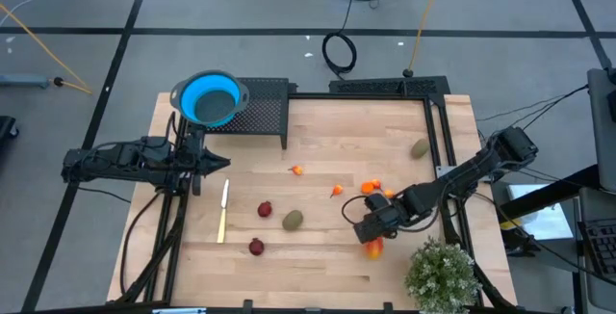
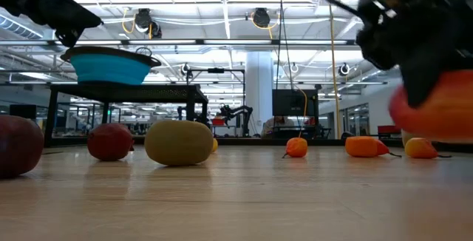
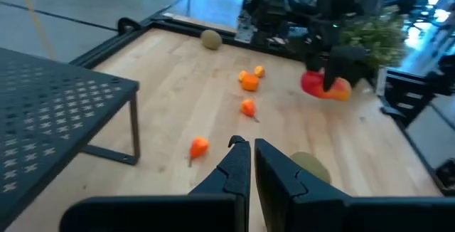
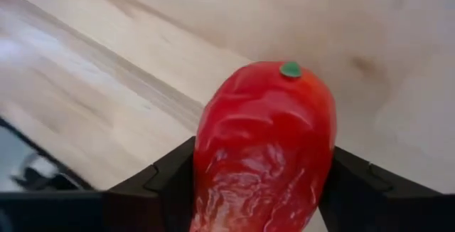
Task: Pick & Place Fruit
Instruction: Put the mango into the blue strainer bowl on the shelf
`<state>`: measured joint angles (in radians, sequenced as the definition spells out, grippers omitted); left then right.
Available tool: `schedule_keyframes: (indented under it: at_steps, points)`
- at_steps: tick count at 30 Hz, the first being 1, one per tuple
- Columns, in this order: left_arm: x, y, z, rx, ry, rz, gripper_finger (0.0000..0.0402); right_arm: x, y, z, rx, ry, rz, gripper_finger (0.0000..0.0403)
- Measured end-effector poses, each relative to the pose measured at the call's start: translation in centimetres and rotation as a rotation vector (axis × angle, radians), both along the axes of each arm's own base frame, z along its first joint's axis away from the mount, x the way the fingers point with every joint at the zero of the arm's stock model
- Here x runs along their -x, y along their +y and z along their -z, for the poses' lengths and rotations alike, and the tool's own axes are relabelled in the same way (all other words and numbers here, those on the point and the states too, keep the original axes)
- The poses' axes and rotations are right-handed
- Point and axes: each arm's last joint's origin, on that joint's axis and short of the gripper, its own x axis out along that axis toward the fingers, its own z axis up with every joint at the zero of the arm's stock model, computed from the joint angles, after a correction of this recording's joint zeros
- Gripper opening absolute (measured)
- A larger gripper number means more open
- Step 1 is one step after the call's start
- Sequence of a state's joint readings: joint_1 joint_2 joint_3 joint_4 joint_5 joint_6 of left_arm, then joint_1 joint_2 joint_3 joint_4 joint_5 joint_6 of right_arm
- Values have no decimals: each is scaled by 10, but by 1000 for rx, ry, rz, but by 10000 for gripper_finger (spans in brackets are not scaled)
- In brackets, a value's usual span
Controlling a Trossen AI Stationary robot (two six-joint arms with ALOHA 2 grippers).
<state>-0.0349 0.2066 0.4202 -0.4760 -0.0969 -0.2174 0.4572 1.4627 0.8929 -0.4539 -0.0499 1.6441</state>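
Observation:
My right gripper (image 1: 372, 237) is near the table's near-right part, shut on the elongated red-orange fruit (image 4: 263, 146), which also shows in the low view (image 2: 436, 111). Loose on the wood lie two dark red round fruits (image 1: 265, 209) (image 1: 256, 247), two olive-green ovals (image 1: 293, 220) (image 1: 420, 147) and several tiny orange ones (image 1: 371, 187). My left gripper (image 1: 223, 166) waits shut at the left side, beside the blue bowl (image 1: 208, 99). My right gripper pinches the red-orange fruit between its two fingers (image 4: 163, 178), one on each long side. The fruit lies along the fingers, and its green-dotted tip (image 4: 290, 69) sticks out past them. The fingers come slanting down from above. In the low view the fruit hangs clear of the table.
The blue bowl sits on a black perforated stand (image 1: 265, 107) at the far-left corner. A slim pale knife (image 1: 223, 210) lies near my left gripper. A potted green plant (image 1: 443, 274) stands at the near-right corner, close to my right arm. Bare wood spreads along the near edge.

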Motion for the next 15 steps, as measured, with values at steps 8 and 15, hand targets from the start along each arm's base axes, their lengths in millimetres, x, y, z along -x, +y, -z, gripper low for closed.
schedule_keyframes:
  at_steps: [8, 15]
  points:
    - [0, -1, -1, 22, -5, 44, 19, 1, -10, -43, 140, -356, 30, 216]
    - [0, -2, -1, 47, -8, 68, 19, 2, -16, -74, 338, -624, -7, 216]
